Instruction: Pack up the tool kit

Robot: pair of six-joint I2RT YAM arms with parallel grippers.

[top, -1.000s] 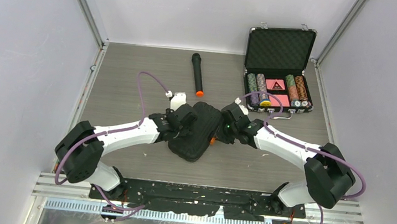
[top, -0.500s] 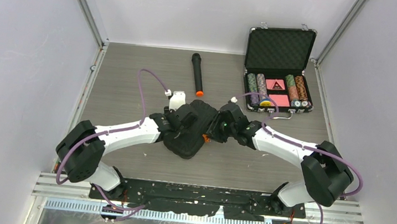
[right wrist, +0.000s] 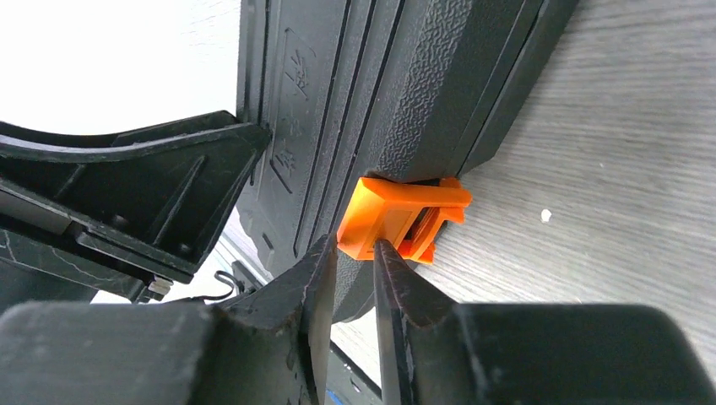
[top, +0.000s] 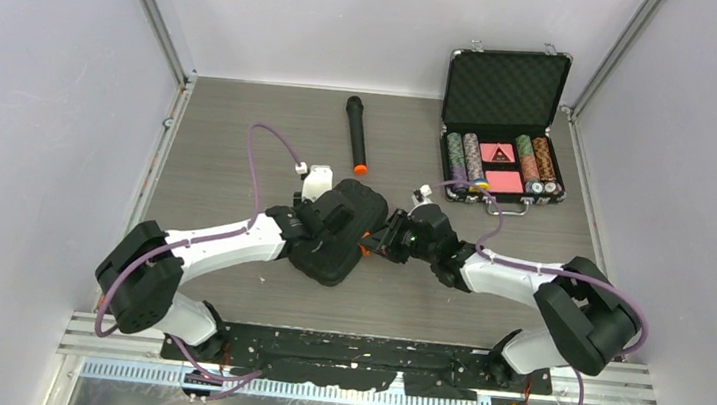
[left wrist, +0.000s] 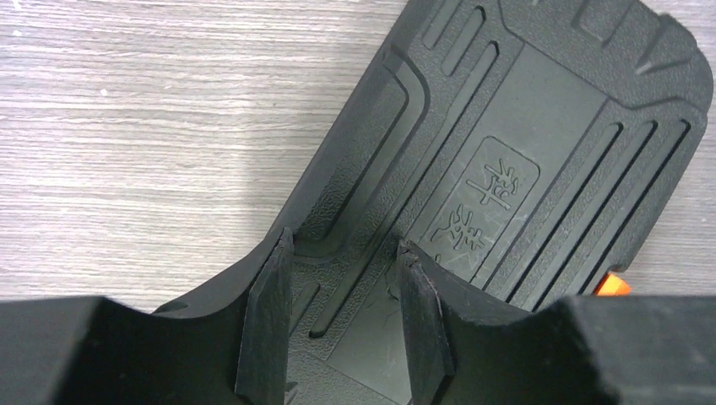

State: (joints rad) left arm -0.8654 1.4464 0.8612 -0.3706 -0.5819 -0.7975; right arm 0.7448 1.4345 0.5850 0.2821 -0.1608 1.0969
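The tool kit (top: 362,206) is a black ribbed case lying closed on the middle of the table. Its lid fills the left wrist view (left wrist: 540,110). My left gripper (top: 325,221) rests on top of the lid, open, its fingertips (left wrist: 342,245) on the ribbed surface. The orange latch (right wrist: 405,207) sticks out of the case's right edge (right wrist: 405,93), small in the top view (top: 366,250). My right gripper (top: 379,246) comes in low from the right. Its narrow jaws (right wrist: 353,245) pinch the near corner of the latch.
A black microphone (top: 356,134) with an orange end lies behind the case. An open metal-edged case (top: 507,87) of poker chips stands at the back right. Grey walls close in the table on three sides.
The tool kit has slid a little left. My right gripper followed it left and stayed at the latch. My left gripper stayed on the lid.
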